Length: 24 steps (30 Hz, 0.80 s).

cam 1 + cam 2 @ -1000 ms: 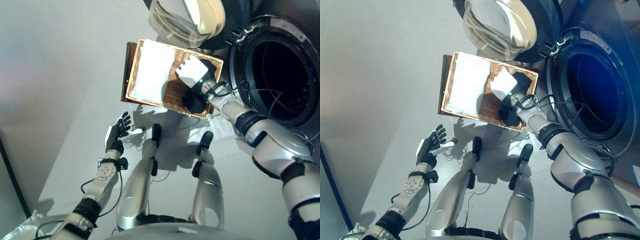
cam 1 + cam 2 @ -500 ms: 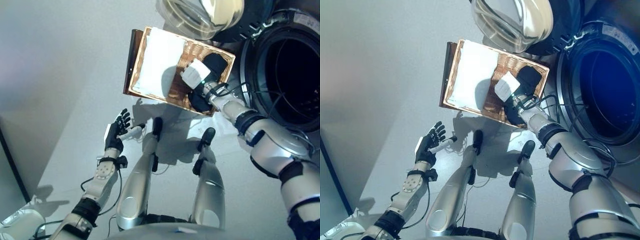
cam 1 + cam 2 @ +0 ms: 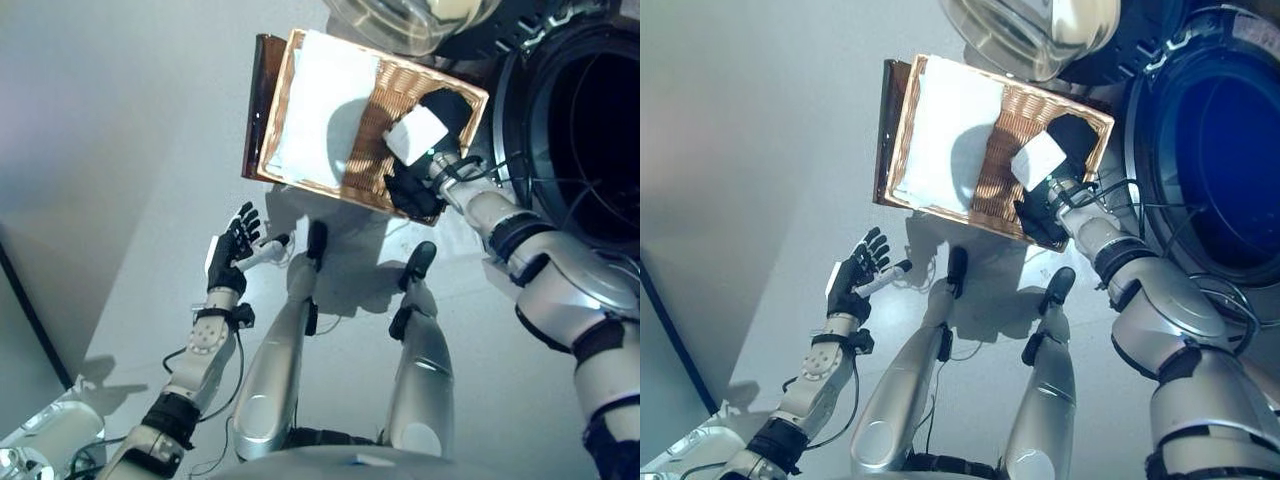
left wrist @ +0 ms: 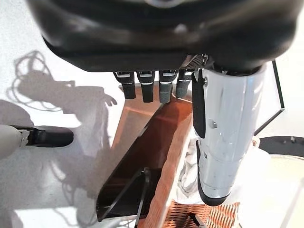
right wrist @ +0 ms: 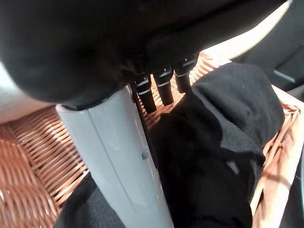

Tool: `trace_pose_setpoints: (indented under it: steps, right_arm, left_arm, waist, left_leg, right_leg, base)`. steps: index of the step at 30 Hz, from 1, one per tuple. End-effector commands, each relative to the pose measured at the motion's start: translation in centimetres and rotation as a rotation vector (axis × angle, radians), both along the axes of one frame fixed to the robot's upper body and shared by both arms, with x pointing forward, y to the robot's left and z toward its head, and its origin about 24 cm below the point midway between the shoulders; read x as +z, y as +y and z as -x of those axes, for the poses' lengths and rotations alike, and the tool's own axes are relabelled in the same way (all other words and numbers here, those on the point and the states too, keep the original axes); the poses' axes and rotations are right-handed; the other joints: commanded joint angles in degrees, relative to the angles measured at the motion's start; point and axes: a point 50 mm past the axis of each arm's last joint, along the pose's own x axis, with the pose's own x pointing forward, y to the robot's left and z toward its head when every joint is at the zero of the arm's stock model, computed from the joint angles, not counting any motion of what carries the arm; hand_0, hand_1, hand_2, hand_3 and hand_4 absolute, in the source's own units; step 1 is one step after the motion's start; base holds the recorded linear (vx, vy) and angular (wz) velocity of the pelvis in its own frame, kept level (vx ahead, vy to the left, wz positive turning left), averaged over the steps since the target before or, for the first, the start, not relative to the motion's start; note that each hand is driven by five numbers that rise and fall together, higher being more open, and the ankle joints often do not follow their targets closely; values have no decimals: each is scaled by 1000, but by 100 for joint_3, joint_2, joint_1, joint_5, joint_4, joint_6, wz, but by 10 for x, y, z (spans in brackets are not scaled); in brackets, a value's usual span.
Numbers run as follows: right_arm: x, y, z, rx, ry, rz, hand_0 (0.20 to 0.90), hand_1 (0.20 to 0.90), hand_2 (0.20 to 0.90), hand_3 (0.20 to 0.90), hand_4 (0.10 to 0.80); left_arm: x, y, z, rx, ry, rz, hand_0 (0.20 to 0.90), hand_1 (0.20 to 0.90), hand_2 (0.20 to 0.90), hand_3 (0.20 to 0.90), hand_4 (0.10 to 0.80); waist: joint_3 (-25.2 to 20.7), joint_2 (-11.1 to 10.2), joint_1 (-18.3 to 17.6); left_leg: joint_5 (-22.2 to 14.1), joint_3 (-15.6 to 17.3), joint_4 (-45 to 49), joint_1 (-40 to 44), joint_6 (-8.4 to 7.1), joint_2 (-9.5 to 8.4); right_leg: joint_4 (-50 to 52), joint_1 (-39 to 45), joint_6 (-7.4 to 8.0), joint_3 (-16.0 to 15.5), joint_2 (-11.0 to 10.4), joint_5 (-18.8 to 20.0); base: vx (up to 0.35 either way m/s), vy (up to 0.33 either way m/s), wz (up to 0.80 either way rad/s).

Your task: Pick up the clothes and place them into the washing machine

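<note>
Left eye view. A wicker basket (image 3: pixel 285 120) stands on a brown wooden stand beside the open drum (image 3: pixel 590 130) of the washing machine, with the machine's glass door (image 3: pixel 400 15) swung out beyond the basket's far side. A white cloth (image 3: pixel 325 105) fills the half of the basket away from the drum; a black garment (image 3: pixel 450 105) lies in the corner nearest the drum. The right hand (image 3: pixel 412 190) reaches into that corner and hangs directly over the near end of the black garment. The left hand (image 3: pixel 230 258) hovers over the floor, on the near side of the basket and well apart from it, so the right hand is plainly the nearer to the clothes.

Right eye view. The same layout appears; the drum lies just beyond the basket on the right arm's side, so a lift and a short swing that way should serve.

Left wrist view. The left hand's fingers (image 4: pixel 142 88) are straight and hold nothing; the basket's edge shows past them.

Right wrist view. The right hand's fingers (image 5: pixel 161 90) extend straight, with the thumb (image 5: pixel 123 166) apart from them, tips at or just above the black garment, which lies heaped on the wicker below. The hand is spread and has not closed on the cloth; whether it touches cannot be told.
</note>
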Motion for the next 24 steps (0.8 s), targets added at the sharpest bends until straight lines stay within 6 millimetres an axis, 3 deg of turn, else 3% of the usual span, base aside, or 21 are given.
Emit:
trace_pose_setpoints:
  steps: [1, 9, 10, 11, 12, 13, 24]
  right_arm:
    - [47, -49, 3, -135, -127, 82, 900, 900, 900, 900, 800]
    - [76, -61, 5, -180, -226, 82, 900, 900, 900, 900, 800]
    - [82, -62, 5, -185, -248, 79, 809, 809, 809, 809, 735]
    - [87, -61, 5, -186, -268, 85, 469, 469, 469, 469, 492]
    - [91, -60, 4, -181, -284, 88, 238, 238, 238, 238, 327]
    - [93, -59, 4, -178, -294, 89, 200, 200, 200, 200, 300]
    - [105, -42, 1, -115, -350, 80, 200, 200, 200, 200, 300]
  left_arm:
    - [27, 4, 7, -5, -158, 38, 900, 900, 900, 900, 800]
    - [34, -1, 6, -13, -188, 58, 900, 900, 900, 900, 800]
    - [35, -1, 6, -10, -195, 59, 900, 900, 900, 900, 800]
    - [36, -2, 4, -5, -199, 57, 900, 900, 900, 900, 800]
    - [36, -2, 4, -4, -200, 58, 900, 900, 900, 900, 800]
    - [37, -3, 4, -2, -202, 59, 900, 900, 900, 900, 800]
    - [40, -1, 0, 12, -216, 61, 900, 900, 900, 900, 800]
  waist:
    - [-89, 332, 92]
    - [-89, 437, 131]
    - [-89, 448, 136]
    - [-89, 459, 138]
    - [-89, 463, 142]
    - [-89, 460, 139]
    - [-89, 411, 163]
  left_leg:
    - [-198, 251, 246, -539, -490, 77]
    - [-160, 282, 254, -845, -489, 50]
    - [-152, 279, 245, -882, -487, 51]
    - [-146, 282, 249, -937, -485, 44]
    - [-145, 278, 258, -950, -481, 45]
    - [-148, 286, 271, -965, -479, 38]
    - [-183, 292, 328, -912, -470, 30]
  right_leg:
    - [178, -502, -16, 412, -60, -239]
    - [267, -895, -8, 462, -75, -217]
    - [266, -936, -3, 462, -76, -210]
    - [281, -984, -4, 471, -78, -215]
    - [312, -1013, -5, 475, -81, -220]
    - [333, -1036, -4, 478, -89, -225]
    - [366, -971, -6, 472, -97, -219]
  base:
    - [-14, -1, -7]
    - [-3, 2, -2]
    - [0, 0, 0]
    - [0, 0, 0]
    - [0, 0, 0]
    - [0, 0, 0]
    - [0, 0, 0]
